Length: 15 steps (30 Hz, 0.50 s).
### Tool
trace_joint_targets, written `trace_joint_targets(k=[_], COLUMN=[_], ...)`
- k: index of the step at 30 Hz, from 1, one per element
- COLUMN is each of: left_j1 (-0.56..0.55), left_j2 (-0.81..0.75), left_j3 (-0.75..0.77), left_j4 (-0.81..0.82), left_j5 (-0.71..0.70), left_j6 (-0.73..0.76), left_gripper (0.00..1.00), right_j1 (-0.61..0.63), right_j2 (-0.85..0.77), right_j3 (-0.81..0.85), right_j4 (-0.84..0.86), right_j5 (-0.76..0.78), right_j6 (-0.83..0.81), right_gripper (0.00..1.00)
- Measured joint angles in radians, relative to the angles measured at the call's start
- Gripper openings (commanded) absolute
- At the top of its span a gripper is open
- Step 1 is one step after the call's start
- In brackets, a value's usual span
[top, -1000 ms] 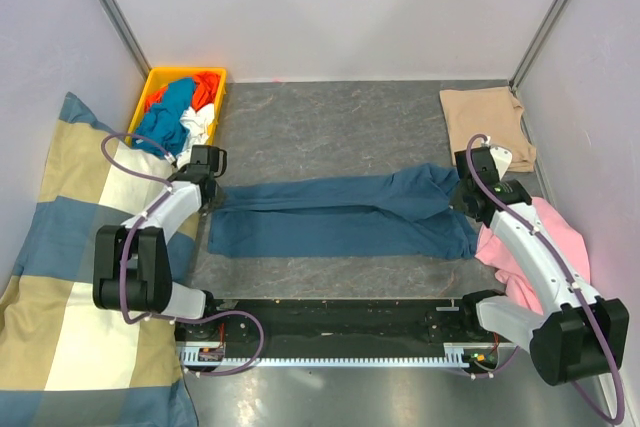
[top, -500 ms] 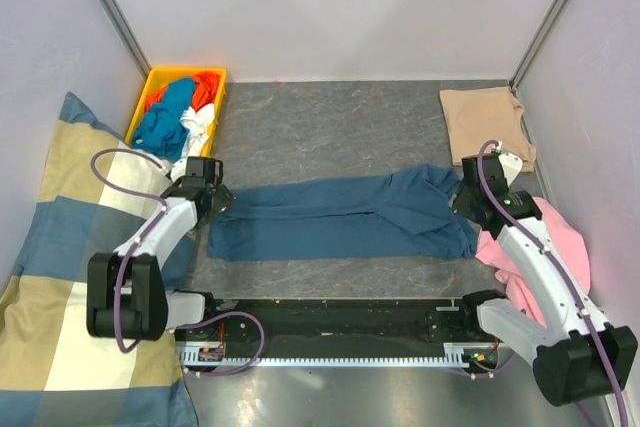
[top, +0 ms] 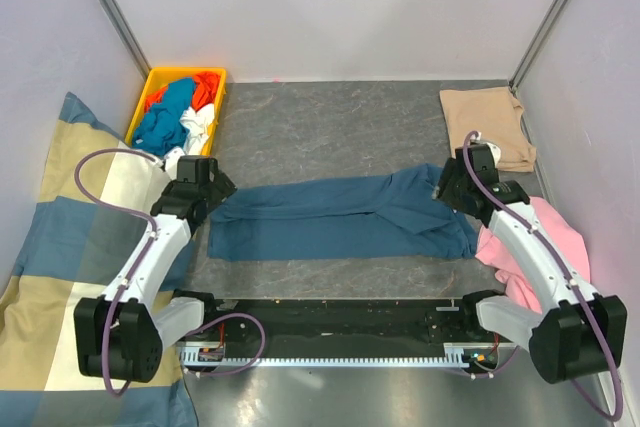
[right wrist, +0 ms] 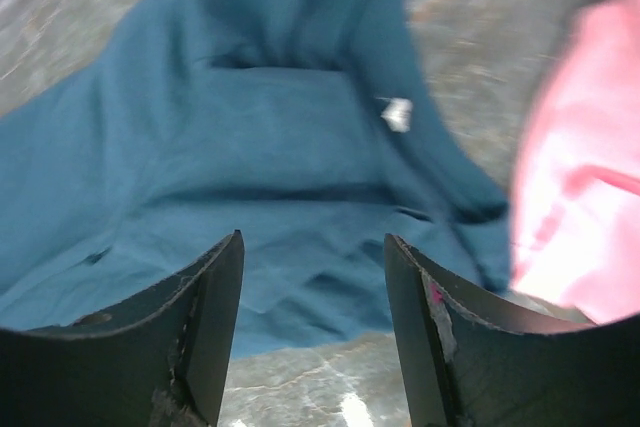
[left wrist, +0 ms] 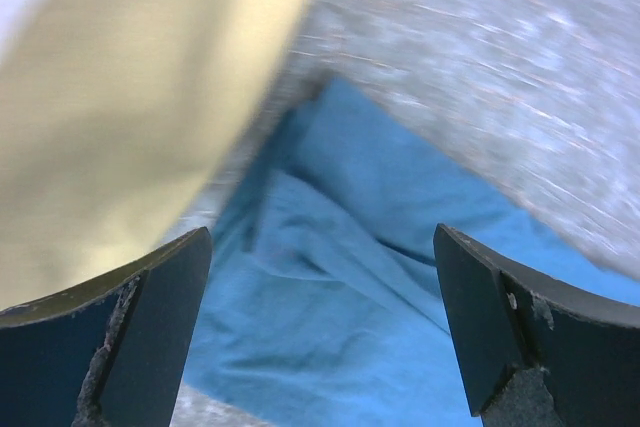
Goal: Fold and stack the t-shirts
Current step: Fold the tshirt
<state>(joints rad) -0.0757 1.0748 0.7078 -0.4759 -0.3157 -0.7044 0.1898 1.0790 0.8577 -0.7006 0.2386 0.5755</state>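
A dark teal-blue t-shirt lies folded lengthwise into a long band across the middle of the grey table. A tan-beige t-shirt lies folded at the back right. My left gripper hovers open over the band's left end, nothing between its fingers; its wrist view shows the teal cloth below. My right gripper hangs open above the band's right end, the teal cloth under its empty jaws.
A yellow bin with several crumpled garments stands at the back left. A checked cushion fills the left side. A pink garment lies at the right edge, beside the teal shirt's right end. Walls close in on three sides.
Both grippers have let go of the teal shirt's ends and opened. The left one has lifted a little off the cloth, which now lies flat on the table.
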Motion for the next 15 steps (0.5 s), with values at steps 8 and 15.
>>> trace_joint_targets(k=[8, 15], left_j1=[-0.169, -0.341], left_j2=[0.049, 0.246], left_j3=[-0.003, 0.045], left_j4=[0.144, 0.221], left_j5=[0.063, 0.09], left_j6=[0.022, 0.029], left_gripper=[0.99, 0.98], right_j1=[0.041, 0.162], right_j2=[0.158, 0.288], right_j3=[0.021, 0.051], right_j4=[0.133, 0.202], right_j5=[-0.235, -0.325], right_j6=[-0.14, -0.16], right_gripper=[0.79, 0.84])
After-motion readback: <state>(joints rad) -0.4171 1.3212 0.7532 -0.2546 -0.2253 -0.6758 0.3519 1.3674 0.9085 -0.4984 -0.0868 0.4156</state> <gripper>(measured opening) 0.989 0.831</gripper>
